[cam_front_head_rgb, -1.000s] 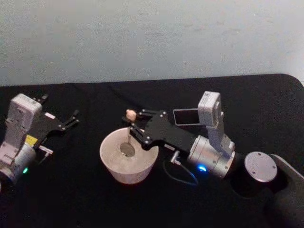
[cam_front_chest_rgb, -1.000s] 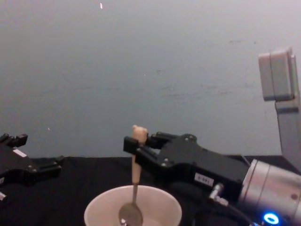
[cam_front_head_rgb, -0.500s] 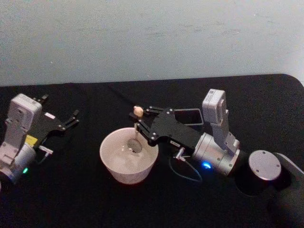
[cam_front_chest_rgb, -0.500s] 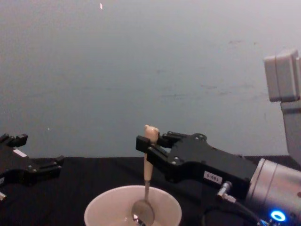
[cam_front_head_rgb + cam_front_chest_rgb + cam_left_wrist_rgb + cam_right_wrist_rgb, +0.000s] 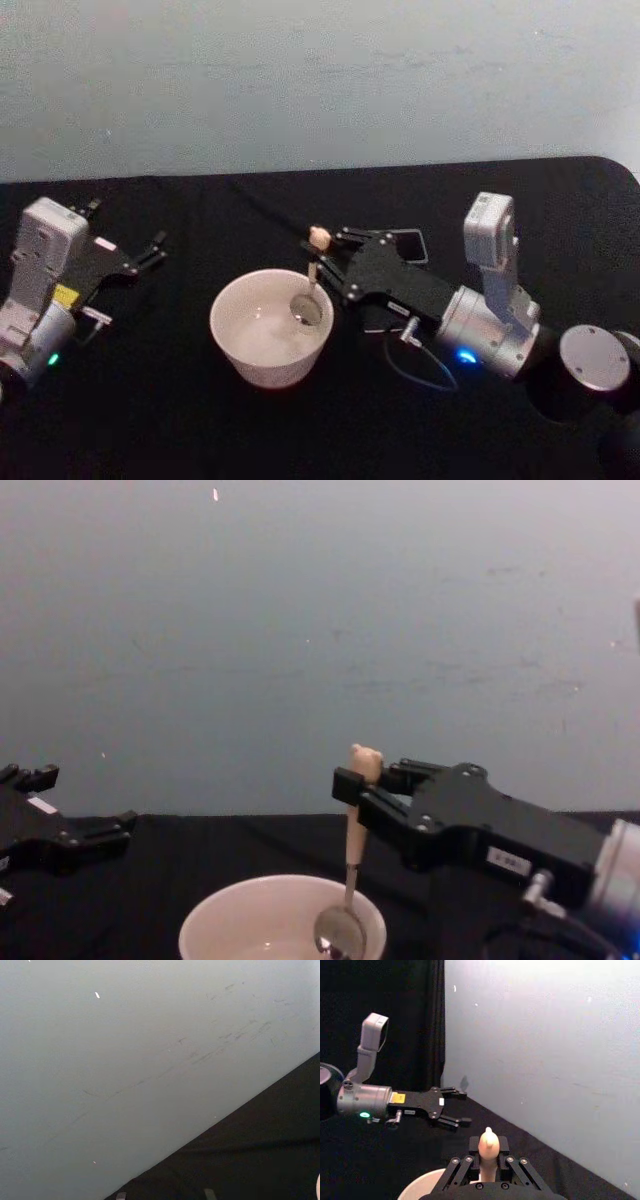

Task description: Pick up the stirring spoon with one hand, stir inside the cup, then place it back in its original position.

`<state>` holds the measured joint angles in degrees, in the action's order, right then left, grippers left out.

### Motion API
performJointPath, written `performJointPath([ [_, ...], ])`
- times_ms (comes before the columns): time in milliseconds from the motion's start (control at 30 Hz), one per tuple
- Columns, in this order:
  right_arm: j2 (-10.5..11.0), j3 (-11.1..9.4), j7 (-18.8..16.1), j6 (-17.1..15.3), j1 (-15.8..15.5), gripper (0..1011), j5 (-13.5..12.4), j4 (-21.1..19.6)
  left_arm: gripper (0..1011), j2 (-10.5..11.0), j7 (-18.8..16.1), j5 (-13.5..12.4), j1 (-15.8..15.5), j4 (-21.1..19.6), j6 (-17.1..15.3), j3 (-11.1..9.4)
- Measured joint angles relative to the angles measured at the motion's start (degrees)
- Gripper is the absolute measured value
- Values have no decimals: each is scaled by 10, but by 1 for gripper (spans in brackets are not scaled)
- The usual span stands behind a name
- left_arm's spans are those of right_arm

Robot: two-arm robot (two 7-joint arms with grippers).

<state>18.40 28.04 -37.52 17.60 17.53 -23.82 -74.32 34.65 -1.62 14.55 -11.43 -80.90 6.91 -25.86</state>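
Tabletop [image 5: 180,430], black, across lower frame. Cup [image 5: 262,362] low, left of centre. Right gripper [image 5: 330,262] just right of cup, jaws clamped tight. Left gripper [image 5: 125,228] at far left, jaws spread, empty. Stirring spoon [image 5: 311,278] near upright in right gripper, bowl inside cup by right wall.

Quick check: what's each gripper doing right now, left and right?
Left gripper: open, holding nothing, parked on the robot's left.
Right gripper: closed on the stirring spoon, its bowl inside the cup.
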Motion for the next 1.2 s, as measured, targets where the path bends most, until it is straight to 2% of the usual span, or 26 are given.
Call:
performJointPath([
  [267, 22, 3, -14, -17, -33, 202, -18, -46, 1001, 0, 0, 0, 0, 0, 0, 0],
  [567, 23, 25, -27, -24, -45, 202, -25, -66, 1001, 0, 0, 0, 0, 0, 0, 0],
  [833, -5, 41, -19, -13, -19, 202, -14, -34, 1001, 0, 0, 0, 0, 0, 0, 0],
  [1100, -32, 39, 0, 2, 14, 202, 4, 15, 1001, 0, 0, 0, 0, 0, 0, 0],
  [1200, -35, 35, 3, 4, 19, 202, 6, 23, 1001, 0, 0, 0, 0, 0, 0, 0],
])
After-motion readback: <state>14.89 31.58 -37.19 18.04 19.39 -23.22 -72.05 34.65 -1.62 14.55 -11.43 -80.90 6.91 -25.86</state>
